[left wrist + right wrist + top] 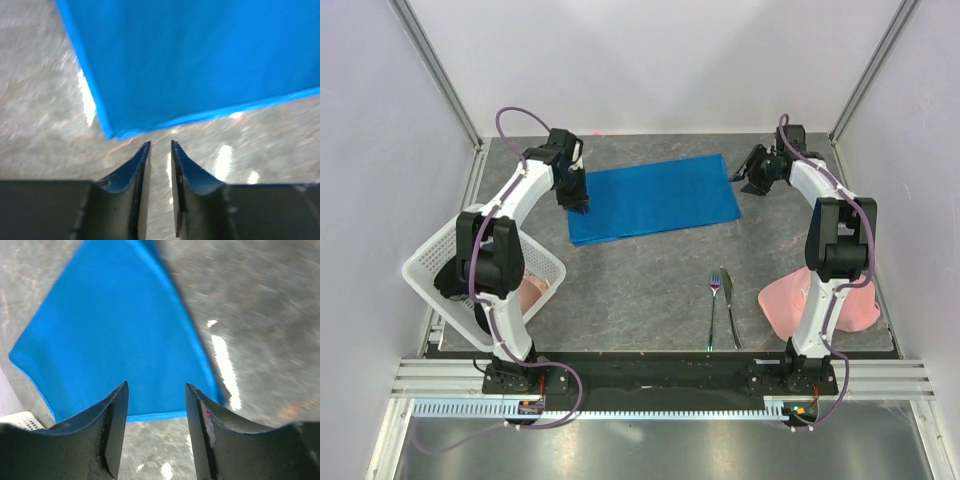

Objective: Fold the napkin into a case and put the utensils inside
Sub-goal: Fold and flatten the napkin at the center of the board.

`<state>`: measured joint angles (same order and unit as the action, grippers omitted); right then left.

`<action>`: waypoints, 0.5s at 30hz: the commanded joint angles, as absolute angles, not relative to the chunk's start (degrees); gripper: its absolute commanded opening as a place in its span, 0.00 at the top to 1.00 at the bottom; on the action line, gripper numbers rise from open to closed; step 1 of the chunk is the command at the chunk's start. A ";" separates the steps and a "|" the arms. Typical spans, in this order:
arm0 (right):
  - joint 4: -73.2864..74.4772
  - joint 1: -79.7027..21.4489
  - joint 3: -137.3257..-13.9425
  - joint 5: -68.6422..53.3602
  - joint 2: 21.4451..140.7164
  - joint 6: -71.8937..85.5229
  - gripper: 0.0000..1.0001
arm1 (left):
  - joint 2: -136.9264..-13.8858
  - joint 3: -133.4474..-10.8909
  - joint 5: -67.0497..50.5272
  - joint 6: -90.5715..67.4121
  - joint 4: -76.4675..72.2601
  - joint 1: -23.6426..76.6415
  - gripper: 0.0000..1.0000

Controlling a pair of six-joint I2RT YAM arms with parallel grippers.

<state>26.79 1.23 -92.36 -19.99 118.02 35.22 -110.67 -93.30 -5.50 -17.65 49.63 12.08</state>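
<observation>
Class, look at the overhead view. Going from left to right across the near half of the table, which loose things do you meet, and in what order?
white basket → fork → knife → pink cloth

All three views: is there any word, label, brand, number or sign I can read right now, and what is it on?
No readable text in any view.
napkin: plain blue, no print or tag showing.
fork and knife: too small to tell whether either carries a stamp.
white basket: no label visible.
pink cloth: no marking visible.
Both wrist views are blurred and show no lettering.
</observation>
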 commanded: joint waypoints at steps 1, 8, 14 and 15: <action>27.60 -3.07 -98.25 -20.65 122.60 34.72 0.50 | -116.71 -98.52 -9.50 -21.36 49.92 11.78 0.79; 26.81 -4.40 -100.73 -19.25 127.35 36.30 0.67 | -124.01 -101.16 -6.50 -19.25 50.89 11.78 0.83; 26.72 -3.87 -93.89 -16.27 124.64 34.98 0.73 | -123.32 -95.64 -5.10 -18.46 49.92 11.95 0.85; 26.72 -3.61 -92.48 -15.74 123.93 34.89 0.74 | -122.70 -94.32 -4.75 -18.28 49.49 12.04 0.85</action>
